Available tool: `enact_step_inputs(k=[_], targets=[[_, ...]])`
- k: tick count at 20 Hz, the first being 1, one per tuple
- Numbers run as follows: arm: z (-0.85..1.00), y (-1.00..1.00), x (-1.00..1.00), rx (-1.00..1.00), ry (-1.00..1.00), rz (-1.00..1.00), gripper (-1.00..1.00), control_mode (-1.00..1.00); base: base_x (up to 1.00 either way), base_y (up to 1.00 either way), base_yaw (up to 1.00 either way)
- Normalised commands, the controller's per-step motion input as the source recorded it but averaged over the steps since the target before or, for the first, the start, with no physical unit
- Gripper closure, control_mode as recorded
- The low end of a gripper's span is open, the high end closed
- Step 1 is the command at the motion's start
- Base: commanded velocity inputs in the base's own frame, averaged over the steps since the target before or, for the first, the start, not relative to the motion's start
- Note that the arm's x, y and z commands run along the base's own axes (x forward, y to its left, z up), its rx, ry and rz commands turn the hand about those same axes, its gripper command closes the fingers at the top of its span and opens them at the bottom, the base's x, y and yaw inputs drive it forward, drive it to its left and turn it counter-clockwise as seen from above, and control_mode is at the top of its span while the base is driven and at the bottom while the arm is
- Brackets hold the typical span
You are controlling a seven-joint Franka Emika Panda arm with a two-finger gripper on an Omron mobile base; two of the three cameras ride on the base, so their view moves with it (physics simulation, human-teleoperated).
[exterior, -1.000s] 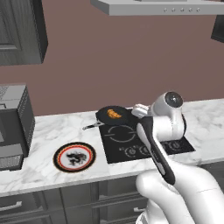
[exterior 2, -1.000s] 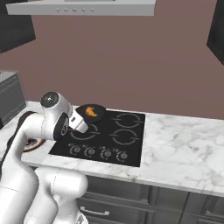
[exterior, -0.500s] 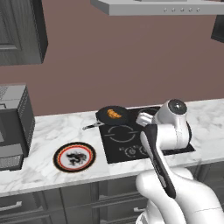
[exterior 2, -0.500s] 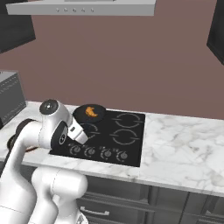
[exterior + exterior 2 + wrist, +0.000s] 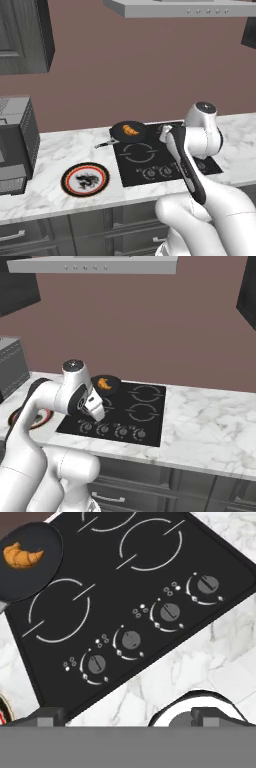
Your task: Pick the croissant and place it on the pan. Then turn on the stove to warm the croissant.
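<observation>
The croissant (image 5: 21, 555) lies in the round black pan (image 5: 35, 577) on the stove's (image 5: 150, 577) back left burner, with nothing touching it. Both also show from the base: croissant (image 5: 131, 130), pan (image 5: 120, 134), croissant (image 5: 104, 383). My gripper (image 5: 96, 410) hangs over the front left of the stove (image 5: 145, 416), pointing down at the row of knobs. In the hand view the gripper (image 5: 129, 716) is open, its fingertips (image 5: 50, 715) far apart and empty. The leftmost knob (image 5: 96, 663) lies just ahead of them, the others (image 5: 170, 612) further right.
A white plate (image 5: 85, 179) with a red and black rim sits on the marble counter (image 5: 45, 200) left of the stove. A grey boxy appliance (image 5: 15, 140) stands at the far left. A range hood (image 5: 95, 263) hangs above.
The hand has drawn back from the pan and dropped a little toward the stove's front knobs. The croissant stays in the pan. The jaws stay open.
</observation>
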Motion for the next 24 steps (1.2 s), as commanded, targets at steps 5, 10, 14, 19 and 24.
enact_step_inputs(k=[5, 10, 14, 19, 24], targets=[[-0.28, 0.00, 0.00, 0.00, 0.18, 0.00, -1.00, -1.00, 0.00, 0.00, 0.00], [-0.41, 0.00, 0.00, 0.00, 0.11, 0.00, -1.00, -1.00, 0.00, 0.00, 0.00], [-0.36, 0.00, 0.04, 0.00, 0.01, 0.00, -1.00, -1.00, 0.00, 0.00, 0.00], [-0.31, 0.00, 0.11, 0.00, 0.00, 0.00, -1.00, -1.00, 0.00, 0.00, 0.00], [-0.24, -0.02, 0.11, 0.00, 0.00, 0.00, -1.00, -1.00, 0.00, 0.00, 0.00]])
